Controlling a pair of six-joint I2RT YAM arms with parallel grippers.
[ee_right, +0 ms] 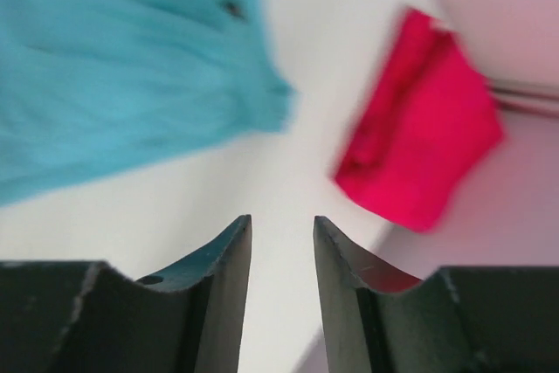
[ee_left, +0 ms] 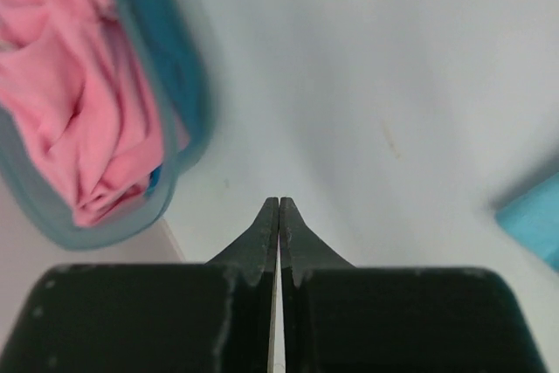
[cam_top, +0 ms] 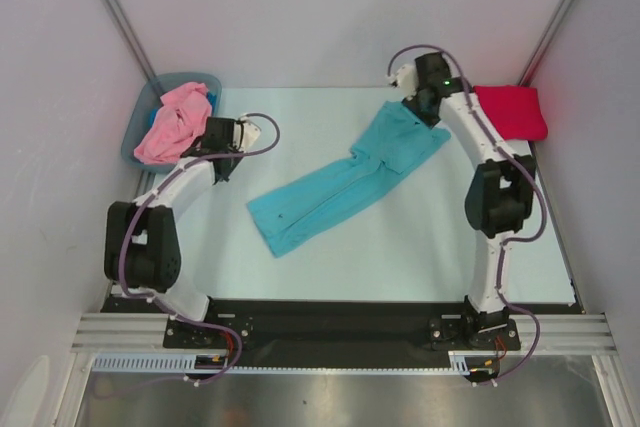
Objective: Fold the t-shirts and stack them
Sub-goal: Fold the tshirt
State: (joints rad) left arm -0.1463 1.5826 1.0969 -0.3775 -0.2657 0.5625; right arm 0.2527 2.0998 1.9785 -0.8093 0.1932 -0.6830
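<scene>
left gripper (ee_left: 278, 205) closed, teal t-shirt (cam_top: 345, 182) stretched out diagonally, red t-shirt (cam_top: 512, 112) folded

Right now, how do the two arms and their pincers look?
Both left arm and right arm have white links, black joints and purplish cables. The right arm also shows a green light. Left pincer and right pincer have dark tapered fingers.

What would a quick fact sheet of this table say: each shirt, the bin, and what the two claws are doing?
teal shirt: stretched long and diagonal across the table
red shirt: folded, far right corner
pink shirt: crumpled in the bin
bin: far left corner
left gripper: shut, empty, beside the bin
right gripper: open, empty, near the teal shirt's far end
stack: none yet; the shirts lie apart
</scene>
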